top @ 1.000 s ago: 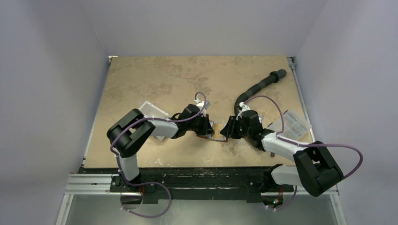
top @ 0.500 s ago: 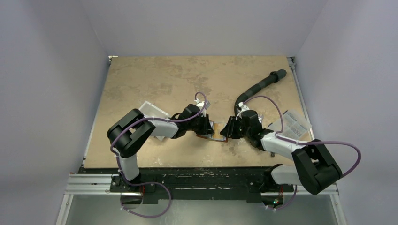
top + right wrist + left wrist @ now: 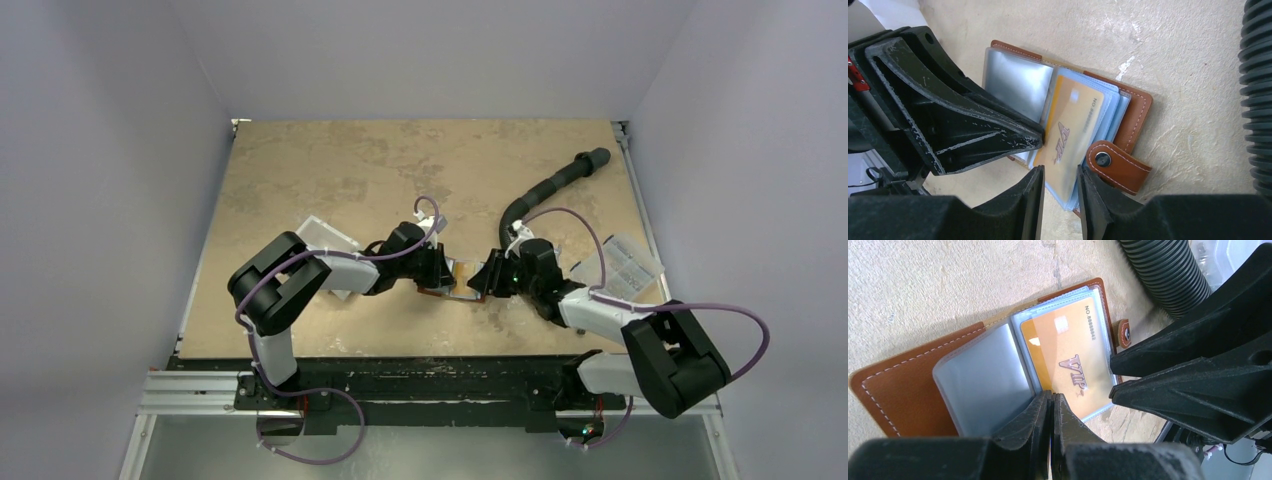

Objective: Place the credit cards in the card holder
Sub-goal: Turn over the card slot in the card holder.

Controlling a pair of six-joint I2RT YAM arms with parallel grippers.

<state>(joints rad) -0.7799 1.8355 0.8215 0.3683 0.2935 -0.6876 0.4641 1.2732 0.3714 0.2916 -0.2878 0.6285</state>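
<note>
So the tan mottled surface [image 3: 330, 180] has both arms folded in toward its middle, the left arm [image 3: 300, 282] reaching in from its side and the right arm [image 3: 600, 310] from the other. They meet nose to nose, with a black ribbed hose [image 3: 550, 188] curling away behind the right one.

Lying open and flat between them is the small brown leather card holder [image 3: 903, 390], clear-grey sleeve pages fanned up. It's right at both tips, so neither arm is really "nearer".

The bit that matters is the gold-orange plastic card stamped VIP [image 3: 1070, 130]. It sits on the right-hand page and looks mostly inside a sleeve already. Its long axis runs alongside the fold and pretty much across the reach of the right end effector [image 3: 1060, 172], which sits at the card's outer long edge. My guess is any further seating is a push across that axis, away from the right wrist.

The right end effector comes in low, jaws partly spread. The gap looks too wide to be pinching a thin card, and I can't see anything actually held.

The left end effector [image 3: 1050, 397] has its jaws pressed together, with the tips on the sleeves' edge by the fold, apparently pinning the pages down. I can't tell if a page is nipped between them.

The snap tab [image 3: 1115, 165] lies flopped out just beside the right tips.
</note>
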